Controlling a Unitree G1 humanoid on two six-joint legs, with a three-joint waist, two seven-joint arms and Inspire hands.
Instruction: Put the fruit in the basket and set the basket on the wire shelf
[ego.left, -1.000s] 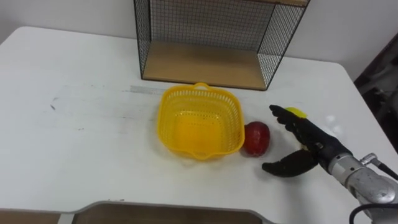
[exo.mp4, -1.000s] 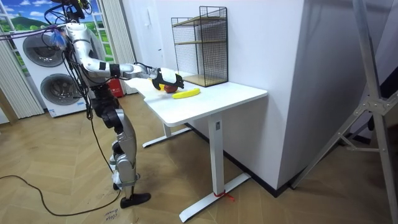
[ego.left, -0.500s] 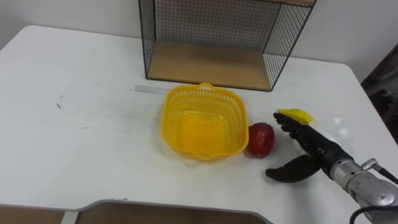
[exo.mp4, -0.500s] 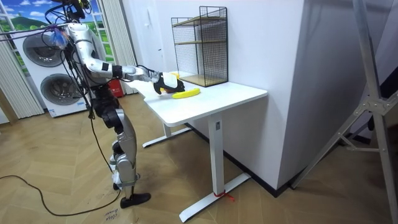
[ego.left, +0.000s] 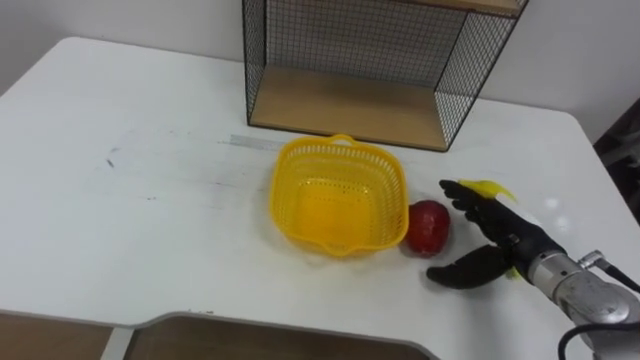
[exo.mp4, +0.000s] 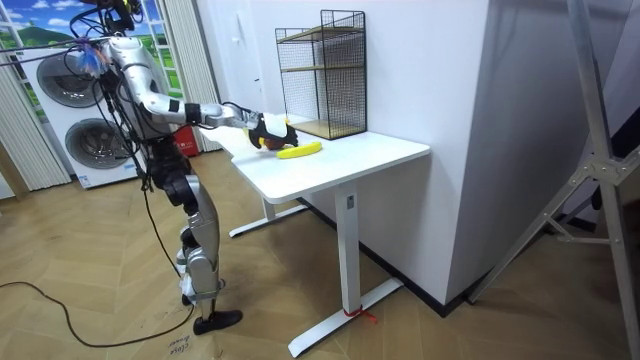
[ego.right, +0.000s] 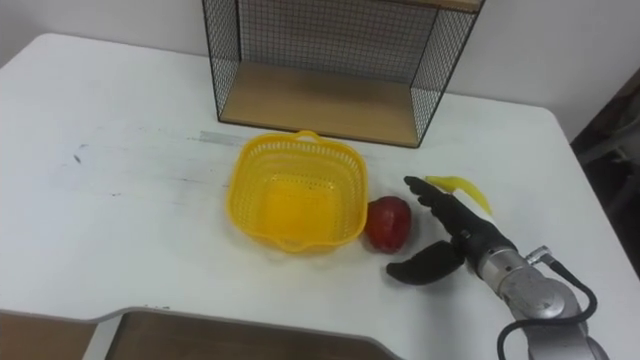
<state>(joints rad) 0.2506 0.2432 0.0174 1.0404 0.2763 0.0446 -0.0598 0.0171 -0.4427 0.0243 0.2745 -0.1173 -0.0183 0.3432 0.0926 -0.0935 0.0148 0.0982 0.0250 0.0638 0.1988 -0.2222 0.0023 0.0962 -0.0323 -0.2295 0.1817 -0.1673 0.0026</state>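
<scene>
Right hand (ego.left: 510, 245), lower right of frame: spread wide, fingers straight, thumb swung out below them, holding nothing.

Red apple (ego.left: 428, 228) sits on the tabletop (ego.left: 150, 200) just left of my hand, against or almost against the right wall of the yellow basket (ego.left: 290, 175). Banana (ego.left: 485, 187) lies partly behind my fingertips. The basket is empty at centre frame, in front of the wire shelf (ego.left: 350, 100) at top centre.

Risks, as I judge them:
- The apple is round and free, so an off-centre close could roll it away.
- The same close could shove the apple into the light basket and slide that.
- My fingers overlap the banana, so closing may drag it toward the tabletop's right edge.

Writing: none legible on fruit, basket or shelf.
</scene>
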